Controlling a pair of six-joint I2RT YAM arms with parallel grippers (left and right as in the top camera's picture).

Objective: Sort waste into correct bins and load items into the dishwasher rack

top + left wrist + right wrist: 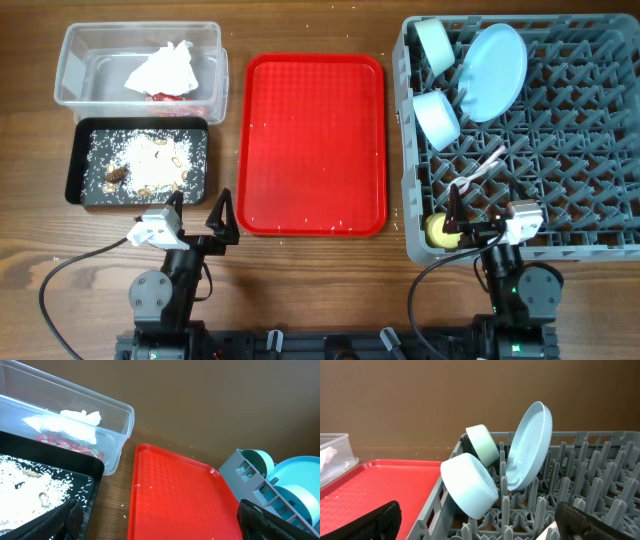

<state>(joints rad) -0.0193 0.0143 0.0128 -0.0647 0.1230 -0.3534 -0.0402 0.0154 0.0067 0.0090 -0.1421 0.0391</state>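
Note:
The napkin (165,68) and red-and-white wrapper (172,98) lie in the clear tub (75,50). Food scraps (150,160) lie in the black tray (78,160). The grey rack (580,150) holds the blue plate (495,70), blue bowl (438,117), green-white bowl (435,42), yellow cup (440,232) and white fork and spoon (480,170). My left gripper (200,212) is open and empty near the front edge, below the black tray. My right gripper (480,222) is open and empty over the rack's front left, beside the cup.
The flat red tray (312,140) lies between the bins and the rack, with a few rice grains on it. Grains also lie on the wood beside the black tray (95,467). The rack's upright pegs (600,460) stand in front of my right gripper (480,527).

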